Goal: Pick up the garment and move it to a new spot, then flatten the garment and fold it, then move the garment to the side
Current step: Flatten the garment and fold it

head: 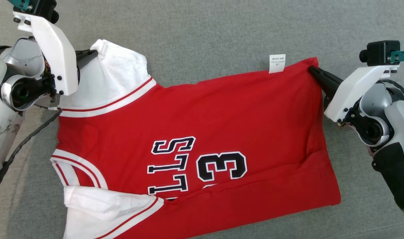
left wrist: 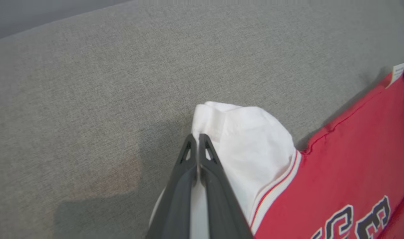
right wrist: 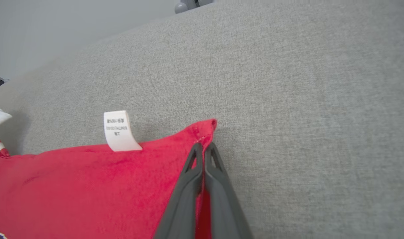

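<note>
Right now I am pinching the garment (head: 205,132) at two far points: my left gripper (left wrist: 198,138) is clamping the white sleeve (left wrist: 251,139), and my right gripper (right wrist: 204,147) is clamping the red hem corner just beside the care label (right wrist: 117,129). The garment is lying spread on the grey cushion (head: 205,30), collar toward my left. To flatten it well, I judge both arms should be pulling apart evenly and low. Whether the far edge is lifting, I cannot tell. Both forearms are reaching forward, fingers angling inward.

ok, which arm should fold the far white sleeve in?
Left, probably. The left gripper is shut on that sleeve; the right gripper is shut on the jersey hem corner, at the opposite end.
</note>
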Robot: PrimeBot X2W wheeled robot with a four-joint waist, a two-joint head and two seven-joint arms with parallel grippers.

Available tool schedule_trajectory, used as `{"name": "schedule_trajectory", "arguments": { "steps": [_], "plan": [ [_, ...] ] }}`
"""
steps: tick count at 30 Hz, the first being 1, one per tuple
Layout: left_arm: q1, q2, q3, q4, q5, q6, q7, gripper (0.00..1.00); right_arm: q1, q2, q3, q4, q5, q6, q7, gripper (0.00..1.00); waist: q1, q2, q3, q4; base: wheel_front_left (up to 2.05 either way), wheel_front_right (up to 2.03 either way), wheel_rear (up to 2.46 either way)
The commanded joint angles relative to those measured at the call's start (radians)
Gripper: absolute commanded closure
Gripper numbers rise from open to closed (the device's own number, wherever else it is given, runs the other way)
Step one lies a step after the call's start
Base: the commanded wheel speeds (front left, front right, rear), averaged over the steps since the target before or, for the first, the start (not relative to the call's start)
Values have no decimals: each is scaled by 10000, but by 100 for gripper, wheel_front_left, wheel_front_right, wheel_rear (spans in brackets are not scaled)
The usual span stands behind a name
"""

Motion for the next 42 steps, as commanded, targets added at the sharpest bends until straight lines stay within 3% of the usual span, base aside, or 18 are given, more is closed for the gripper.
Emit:
{"name": "schedule_trajectory", "arguments": {
  "steps": [1,11,18,30,42],
  "plan": [
    [69,107,-4,-31,-25,-12,-60,100,38,-127,1,63,93,1,-94,100,0,0,-160,67,0,0,0],
    [749,352,-301,-638,-978,-14,732,100,624,-456,592,155,670,1,-478,100,0,0,-1397,427,0,0,0],
    [1568,696,-387,-1319,-2149,13,2091,100,1154,-815,1189,122,1370,1,173,100,0,0,-2199,771,0,0,0],
    [2892,1298,-709,-3212,-3403,901,3836,100,1025,-2221,2596,-539,2467,1,2206,100,0,0,-2841,1162,0,0,0],
    [3564,1743,-832,-4018,-3645,1382,4098,100,808,-2814,3340,-105,2775,1,2305,100,0,0,-2883,1371,0,0,0]
  ]
}}
